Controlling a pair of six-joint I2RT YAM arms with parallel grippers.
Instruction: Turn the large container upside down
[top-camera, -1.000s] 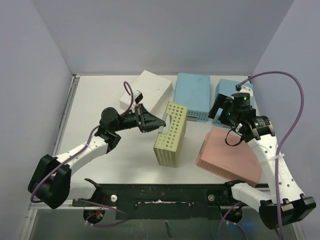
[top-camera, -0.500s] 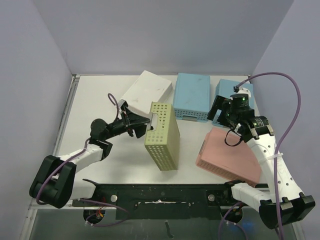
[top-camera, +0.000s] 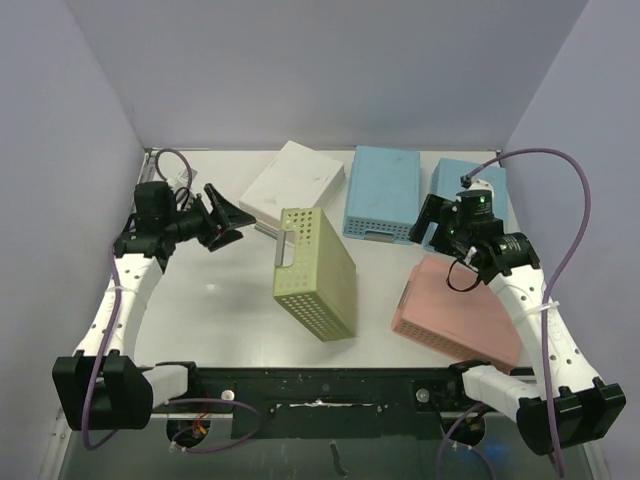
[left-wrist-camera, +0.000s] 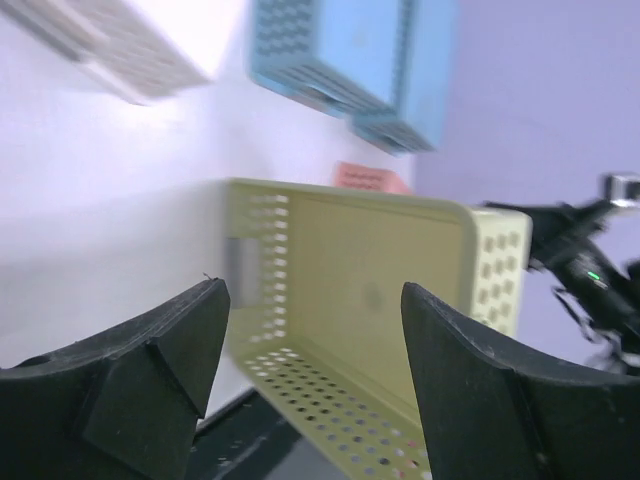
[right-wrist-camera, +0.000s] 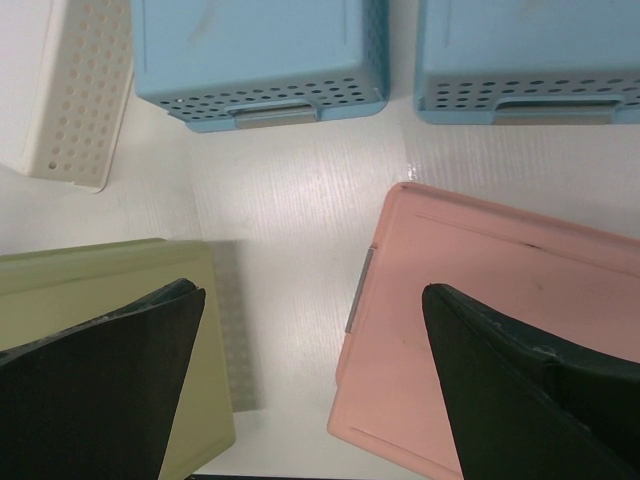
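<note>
The large container (top-camera: 315, 275) is an olive-green perforated bin at the table's middle. It rests tilted on one side, with its handle slot up and its smooth base to the right. In the left wrist view its open inside (left-wrist-camera: 370, 290) faces the camera. My left gripper (top-camera: 232, 222) is open at the far left, well apart from the container, and holds nothing (left-wrist-camera: 312, 300). My right gripper (top-camera: 430, 228) hangs open above bare table (right-wrist-camera: 312, 295), between the green container's edge (right-wrist-camera: 100, 300) and the pink bin (right-wrist-camera: 480, 330).
A pink bin (top-camera: 455, 315) lies base up at the right front. Two blue bins (top-camera: 382, 192) (top-camera: 470, 190) and a white one (top-camera: 295, 180) lie base up along the back. Grey walls close in both sides, and a black rail (top-camera: 320, 385) runs along the near edge.
My left gripper opened, let go of the green container and drew back to the far left. The container leaned further towards the left. The right arm barely moved.
</note>
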